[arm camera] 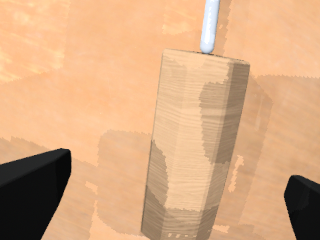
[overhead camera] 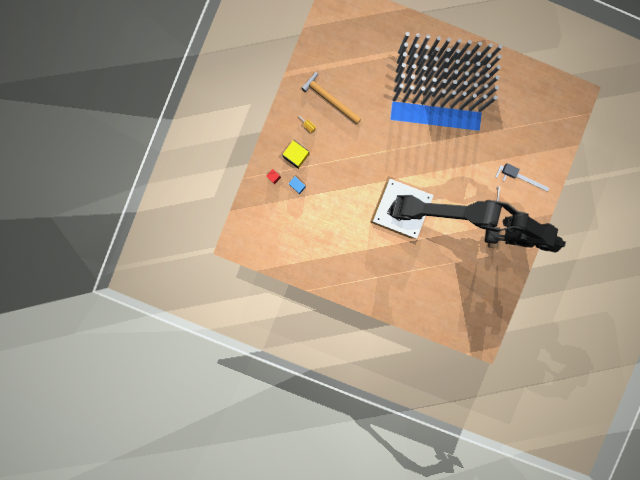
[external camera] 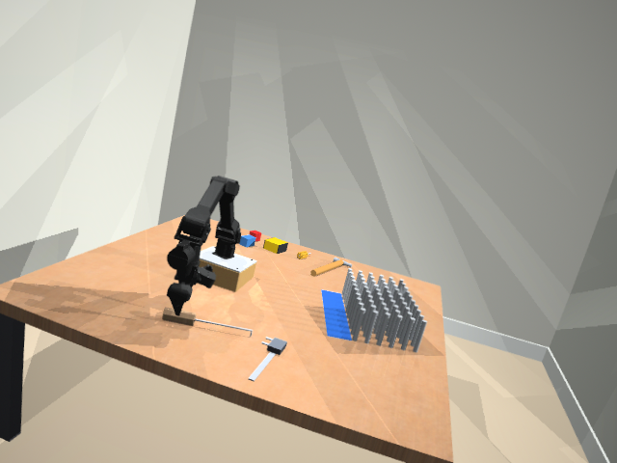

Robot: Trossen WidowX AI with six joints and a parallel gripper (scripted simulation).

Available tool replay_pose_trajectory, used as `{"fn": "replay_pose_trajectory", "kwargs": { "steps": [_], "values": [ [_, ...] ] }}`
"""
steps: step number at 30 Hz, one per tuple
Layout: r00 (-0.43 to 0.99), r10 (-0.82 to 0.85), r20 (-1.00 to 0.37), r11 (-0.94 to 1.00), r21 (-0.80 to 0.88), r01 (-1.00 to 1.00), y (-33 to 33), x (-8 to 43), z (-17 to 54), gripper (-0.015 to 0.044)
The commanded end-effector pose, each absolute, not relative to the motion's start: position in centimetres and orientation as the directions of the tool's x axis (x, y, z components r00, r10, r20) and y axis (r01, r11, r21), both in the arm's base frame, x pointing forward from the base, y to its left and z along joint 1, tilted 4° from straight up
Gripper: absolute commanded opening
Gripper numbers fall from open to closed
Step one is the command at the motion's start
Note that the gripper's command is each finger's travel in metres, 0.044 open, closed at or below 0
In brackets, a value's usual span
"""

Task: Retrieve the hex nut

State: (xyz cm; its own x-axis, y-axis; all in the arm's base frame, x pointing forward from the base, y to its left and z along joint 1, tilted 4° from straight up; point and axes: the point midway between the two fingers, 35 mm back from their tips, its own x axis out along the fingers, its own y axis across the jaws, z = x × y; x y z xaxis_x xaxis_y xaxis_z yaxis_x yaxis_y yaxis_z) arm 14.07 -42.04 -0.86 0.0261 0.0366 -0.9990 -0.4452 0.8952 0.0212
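a: where is the nut?
b: not showing; presumably hiding among the spacers (overhead camera: 457, 64) (external camera: 368, 326), well apart from the pincer (overhead camera: 492, 245) (external camera: 177, 313) (arm camera: 181, 165). the blue strip (overhead camera: 435, 115) (external camera: 335, 313) is lying between them and the pincer.
a: pincer?
b: standing wide, holding nothing. hook tool's (overhead camera: 498, 193) (external camera: 222, 325) (arm camera: 192, 130) handle is lying beneath it.
a: step?
b: tool pickup, i'm judging; next is calling for centring, lowering, closing.
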Motion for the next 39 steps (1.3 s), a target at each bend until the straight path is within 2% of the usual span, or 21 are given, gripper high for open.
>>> {"fn": "replay_pose_trajectory", "kwargs": {
  "steps": [1, 24, 26, 31, 35, 39],
  "values": [
    [0.031, 0.020, -0.999, 0.894, 0.004, -0.448, -42.27, 14.05, 2.13, 0.0440],
    [0.034, 0.021, -0.999, 0.902, 0.004, -0.433, -42.27, 14.04, 2.12, 0.0440],
    [0.062, 0.030, -0.998, 0.952, 0.010, -0.306, -42.24, 13.96, 2.02, 0.0440],
    [0.167, 0.058, -0.984, 0.974, 0.093, 0.209, -42.18, 13.66, 1.78, 0.0440],
    [0.252, 0.075, -0.965, 0.793, 0.210, 0.572, -42.16, 13.42, 1.70, 0.0440],
    [0.335, 0.085, -0.939, 0.470, 0.334, 0.817, -42.18, 13.16, 1.72, 0.0440]
  ]
}}
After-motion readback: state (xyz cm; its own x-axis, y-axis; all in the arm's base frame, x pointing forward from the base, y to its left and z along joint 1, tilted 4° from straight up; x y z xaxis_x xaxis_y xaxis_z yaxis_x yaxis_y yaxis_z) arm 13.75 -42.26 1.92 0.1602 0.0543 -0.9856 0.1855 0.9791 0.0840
